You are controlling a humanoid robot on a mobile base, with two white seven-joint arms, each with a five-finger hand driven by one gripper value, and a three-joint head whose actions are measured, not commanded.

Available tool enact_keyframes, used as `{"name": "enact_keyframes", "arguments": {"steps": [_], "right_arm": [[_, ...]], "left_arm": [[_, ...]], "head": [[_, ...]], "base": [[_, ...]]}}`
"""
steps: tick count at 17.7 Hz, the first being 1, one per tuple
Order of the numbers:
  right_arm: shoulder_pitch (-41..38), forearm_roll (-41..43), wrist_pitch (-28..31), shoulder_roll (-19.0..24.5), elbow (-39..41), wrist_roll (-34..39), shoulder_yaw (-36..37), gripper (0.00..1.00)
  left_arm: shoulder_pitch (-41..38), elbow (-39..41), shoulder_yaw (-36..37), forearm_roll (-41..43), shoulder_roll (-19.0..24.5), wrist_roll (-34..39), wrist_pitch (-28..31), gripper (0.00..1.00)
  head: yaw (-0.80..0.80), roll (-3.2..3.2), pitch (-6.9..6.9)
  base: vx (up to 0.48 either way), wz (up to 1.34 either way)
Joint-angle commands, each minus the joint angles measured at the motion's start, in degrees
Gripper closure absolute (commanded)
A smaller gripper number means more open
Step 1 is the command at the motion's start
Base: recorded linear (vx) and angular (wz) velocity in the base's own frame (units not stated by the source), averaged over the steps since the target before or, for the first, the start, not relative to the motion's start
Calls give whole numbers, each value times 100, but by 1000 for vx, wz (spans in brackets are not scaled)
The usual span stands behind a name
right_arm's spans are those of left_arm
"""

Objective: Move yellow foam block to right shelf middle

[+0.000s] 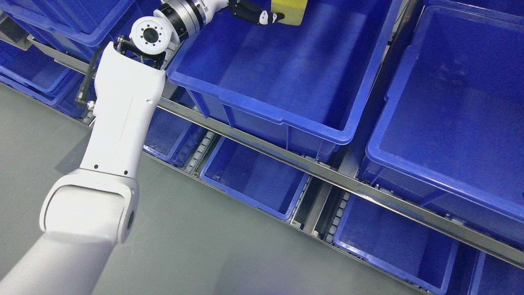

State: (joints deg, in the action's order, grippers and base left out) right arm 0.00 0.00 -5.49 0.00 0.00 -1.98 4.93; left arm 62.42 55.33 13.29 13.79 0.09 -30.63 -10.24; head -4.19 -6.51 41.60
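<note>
Now | left hand (254,13) lets go of yellow foam block (288,10) at top centre, over a blue bin (282,119) | keep the grip open while releasing it (block partly cropped)

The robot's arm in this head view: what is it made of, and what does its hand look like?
The left arm wears smooth white shells with small dark screw holes. A round white joint cap sits beside a silver and black ring. A black cable loops along its side. The left hand is black with white patches.
</note>
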Motion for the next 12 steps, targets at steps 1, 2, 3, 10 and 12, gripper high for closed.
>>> {"name": "enact_keyframes", "arguments": {"steps": [1,2,3,10,12], "right_arm": [[-9,-18,4,-100,100,4,-1,0],[-9,-18,4,-100,100,4,-1,0],[-9,-18,4,-100,100,4,-1,0],[-9,-18,4,-100,100,4,-1,0],[-9,-18,4,-100,100,4,-1,0]], "left_arm": [[15,268,497,-2430,91,924,689,2],[15,268,716,-2521,91,1040,760,1],[7,268,910,-2522,91,1041,821,0],[-19,487,1317,-2530,91,1041,937,0],[-125,803,818,-2574,91,1076,954,0]], "head": [[0,0,0],[0,0,0],[0,0,0],[0,0,0],[0,0,0]], "base": [[0,0],[0,0],[0,0],[0,0],[0,0]]}}
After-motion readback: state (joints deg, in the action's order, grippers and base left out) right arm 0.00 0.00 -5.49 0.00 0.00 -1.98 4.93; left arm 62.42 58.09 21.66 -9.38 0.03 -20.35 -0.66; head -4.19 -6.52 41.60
